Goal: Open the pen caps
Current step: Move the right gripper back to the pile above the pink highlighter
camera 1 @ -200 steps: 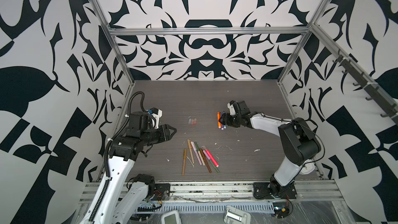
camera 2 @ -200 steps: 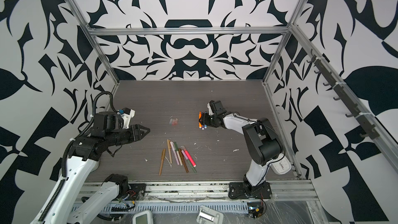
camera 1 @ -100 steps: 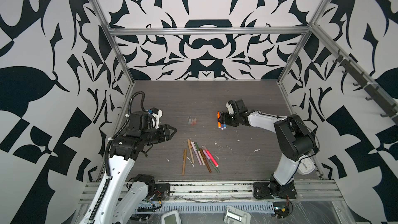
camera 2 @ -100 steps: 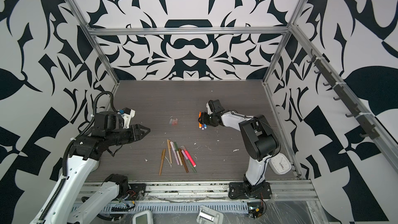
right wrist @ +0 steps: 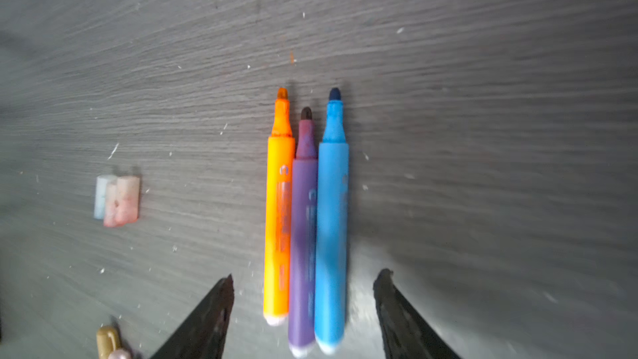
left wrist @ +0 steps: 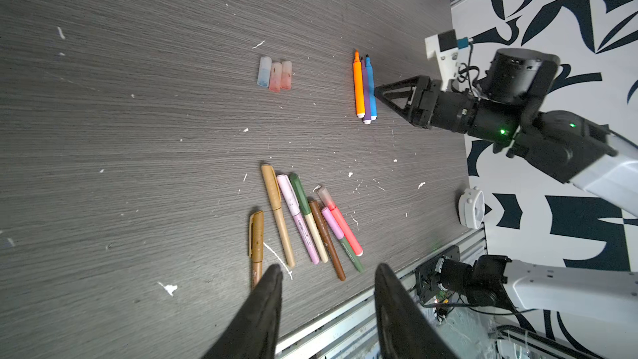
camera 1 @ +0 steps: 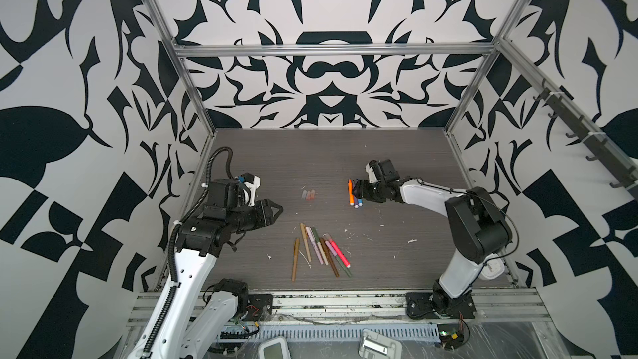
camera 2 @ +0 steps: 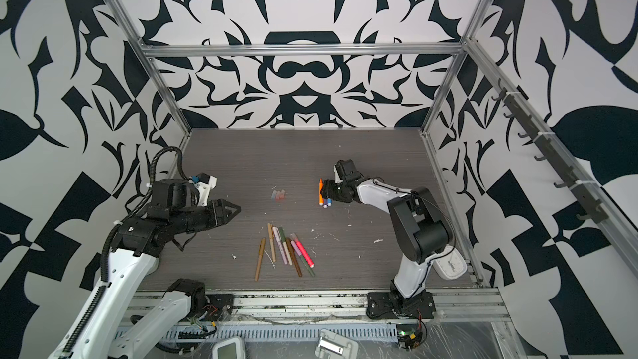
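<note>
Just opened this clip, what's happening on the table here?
The open right gripper hovers empty at the white tail ends of three uncapped felt markers, orange, purple and blue, lying side by side on the dark wood-grain table. Nearby lie three short translucent plastic caps, set together. The left gripper, also open and empty, hangs near a loose bunch of slimmer tan, pink, olive and brown pens whose caps look on.

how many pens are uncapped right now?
3. The orange pen, purple pen and blue pen lie side by side, touching, tips bare, right of the loose caps in a top view. The clustered pens nearer the front look capped, though they overlap.
</note>
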